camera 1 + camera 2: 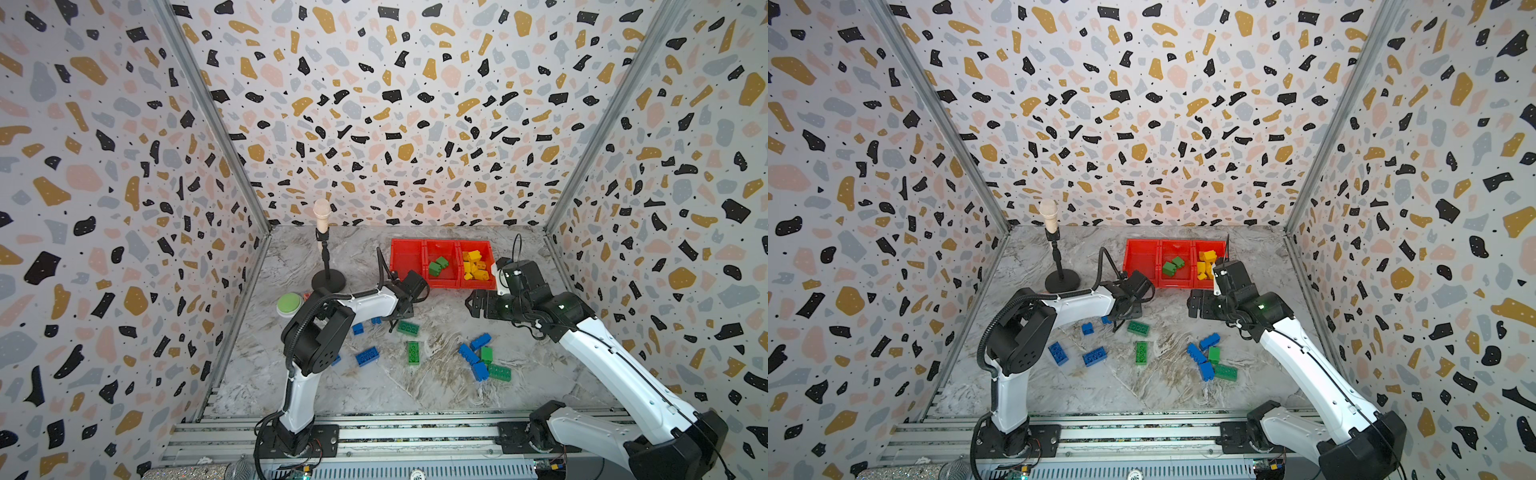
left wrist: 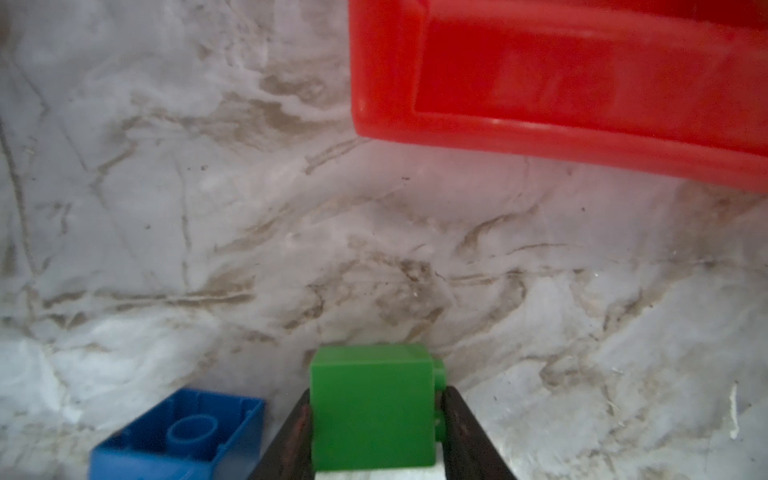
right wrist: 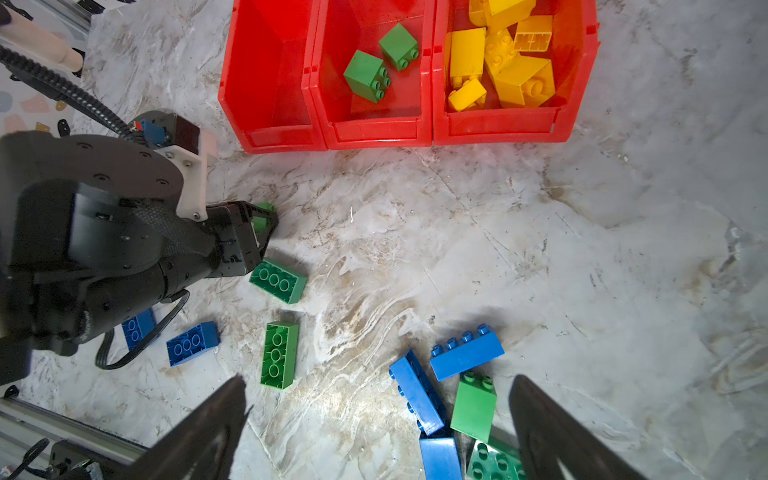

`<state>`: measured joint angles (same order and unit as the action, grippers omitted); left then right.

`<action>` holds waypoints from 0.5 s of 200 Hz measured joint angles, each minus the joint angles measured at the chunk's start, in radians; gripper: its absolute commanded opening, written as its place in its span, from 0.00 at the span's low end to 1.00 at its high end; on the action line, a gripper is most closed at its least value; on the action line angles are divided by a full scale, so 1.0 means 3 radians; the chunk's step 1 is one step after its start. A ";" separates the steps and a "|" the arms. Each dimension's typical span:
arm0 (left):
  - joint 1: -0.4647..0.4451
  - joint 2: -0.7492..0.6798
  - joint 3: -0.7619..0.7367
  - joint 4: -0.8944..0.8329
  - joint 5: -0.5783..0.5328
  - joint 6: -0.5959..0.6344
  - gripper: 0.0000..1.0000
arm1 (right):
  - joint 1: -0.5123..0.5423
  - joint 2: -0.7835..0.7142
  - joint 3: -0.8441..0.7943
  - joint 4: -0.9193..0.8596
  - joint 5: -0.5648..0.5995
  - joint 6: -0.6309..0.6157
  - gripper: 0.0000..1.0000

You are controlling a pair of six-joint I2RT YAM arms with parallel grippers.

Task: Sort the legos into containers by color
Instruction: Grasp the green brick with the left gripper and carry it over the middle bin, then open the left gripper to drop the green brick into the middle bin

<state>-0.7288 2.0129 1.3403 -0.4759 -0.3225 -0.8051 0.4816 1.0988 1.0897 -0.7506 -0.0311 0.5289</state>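
Green square brick point(image 2: 370, 386) clamped in L gripper point(image 2: 376, 415), just in front of red bins point(image 3: 374, 137); R gripper point(image 3: 378, 382) jaws wide apart, near bins' front.

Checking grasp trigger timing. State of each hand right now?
Left hand: closed on a small green brick.
Right hand: open, holding nothing.
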 measured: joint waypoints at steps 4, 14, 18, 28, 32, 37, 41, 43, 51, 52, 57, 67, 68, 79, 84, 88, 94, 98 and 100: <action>-0.0001 0.0005 0.0029 -0.0027 -0.0001 0.0004 0.38 | -0.0005 0.0000 0.0006 -0.0006 0.0000 0.0000 0.99; -0.0004 0.0025 0.0136 -0.0109 -0.0004 0.0023 0.38 | -0.0015 -0.0001 0.0028 -0.0022 0.0004 0.0000 0.99; -0.0006 0.0036 0.0192 -0.0144 -0.0005 0.0031 0.38 | -0.0018 -0.0001 0.0034 -0.0022 0.0005 0.0000 0.99; -0.0015 0.0067 0.0371 -0.0230 -0.0023 0.0069 0.38 | -0.0027 -0.0008 0.0047 -0.0028 0.0009 0.0003 0.99; -0.0020 0.0079 0.0441 -0.0263 -0.0034 0.0083 0.38 | -0.0031 -0.0009 0.0048 -0.0032 0.0010 0.0003 0.99; -0.0029 0.0102 0.0561 -0.0312 -0.0052 0.0108 0.38 | -0.0033 -0.0018 0.0048 -0.0039 0.0014 0.0005 0.99; -0.0039 0.0125 0.0661 -0.0351 -0.0066 0.0128 0.38 | -0.0036 -0.0024 0.0048 -0.0048 0.0019 0.0006 0.99; -0.0043 0.0134 0.0710 -0.0370 -0.0074 0.0137 0.38 | -0.0036 -0.0028 0.0048 -0.0055 0.0020 0.0010 0.99; -0.0065 0.0179 0.0913 -0.0431 -0.0100 0.0182 0.38 | -0.0038 -0.0052 0.0048 -0.0079 0.0031 0.0019 0.99; -0.0066 0.0183 0.0930 -0.0436 -0.0103 0.0184 0.38 | -0.0038 -0.0055 0.0048 -0.0081 0.0032 0.0019 0.99; -0.0083 0.0216 0.1068 -0.0470 -0.0121 0.0212 0.38 | -0.0038 -0.0076 0.0048 -0.0097 0.0041 0.0028 0.99; -0.0116 0.0286 0.1335 -0.0540 -0.0151 0.0273 0.38 | -0.0041 -0.0120 0.0048 -0.0123 0.0060 0.0042 0.99; -0.0121 0.0296 0.1375 -0.0549 -0.0154 0.0284 0.38 | -0.0042 -0.0127 0.0048 -0.0127 0.0064 0.0045 0.99; -0.0159 0.0387 0.1676 -0.0622 -0.0186 0.0348 0.38 | -0.0047 -0.0179 0.0048 -0.0155 0.0084 0.0065 0.99; -0.0170 0.0430 0.1804 -0.0642 -0.0192 0.0376 0.38 | -0.0051 -0.0200 0.0048 -0.0168 0.0090 0.0075 0.99; -0.0178 0.0469 0.1907 -0.0659 -0.0196 0.0397 0.38 | -0.0053 -0.0219 0.0048 -0.0175 0.0097 0.0084 0.99; -0.0182 0.0518 0.2027 -0.0668 -0.0197 0.0427 0.39 | -0.0057 -0.0243 0.0048 -0.0182 0.0107 0.0098 0.99; -0.0191 0.0547 0.2106 -0.0670 -0.0196 0.0449 0.39 | -0.0057 -0.0253 0.0048 -0.0184 0.0113 0.0107 0.99; -0.0193 0.0559 0.2132 -0.0665 -0.0195 0.0459 0.39 | -0.0058 -0.0261 0.0048 -0.0188 0.0118 0.0108 0.99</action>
<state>-0.7868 2.1807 1.9800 -0.6754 -0.3809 -0.6674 0.4641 1.0206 1.1042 -0.8070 0.0044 0.5613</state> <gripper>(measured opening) 0.447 0.990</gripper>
